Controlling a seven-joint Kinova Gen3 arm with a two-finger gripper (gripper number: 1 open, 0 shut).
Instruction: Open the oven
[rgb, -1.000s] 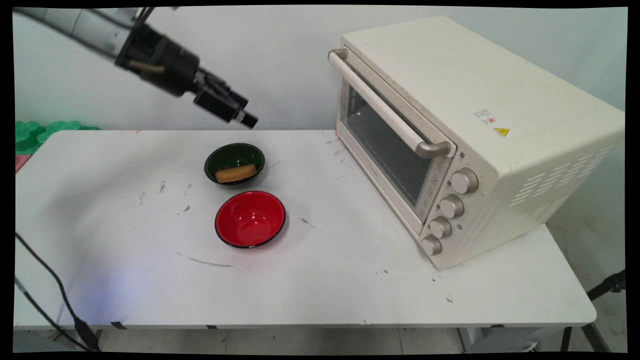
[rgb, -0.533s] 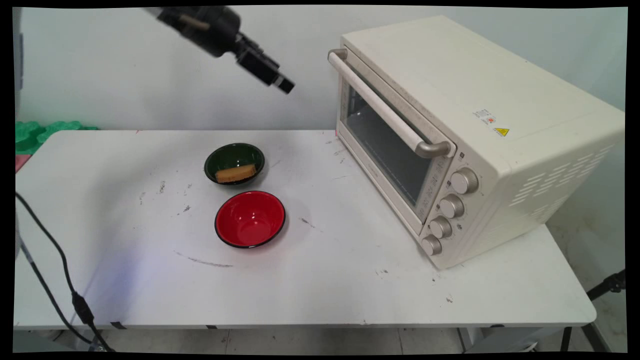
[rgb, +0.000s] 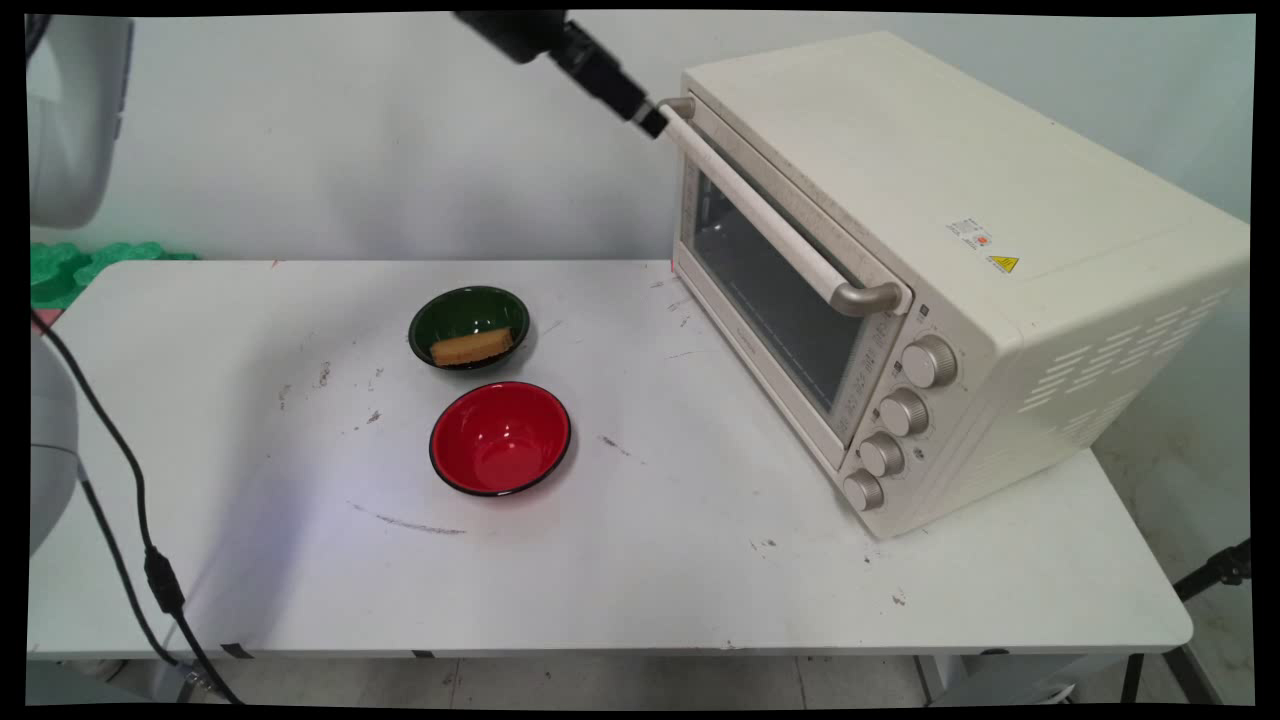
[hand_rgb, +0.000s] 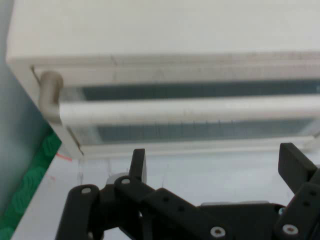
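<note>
Hovering spread wide beside the oven (rgb: 960, 250) handle (hand_rgb: 190, 110), the gripper (hand_rgb: 215, 167) risked striking the handle's end if misaligned.

At the right of the main view, the cream, box-shaped toaster oven (rgb: 960, 250) has a matt painted-metal look, a clear glass door pane, a smooth white bar handle (rgb: 770, 215) with brushed-metal ends, and satin metal knobs (rgb: 900, 415). The white tabletop (rgb: 650, 560) is smooth, matt and scuffed grey. The red bowl (rgb: 500, 438) and dark green bowl (rgb: 468, 325) are glossy. The matt black plastic fingers (hand_rgb: 295, 162) stand apart.
</note>
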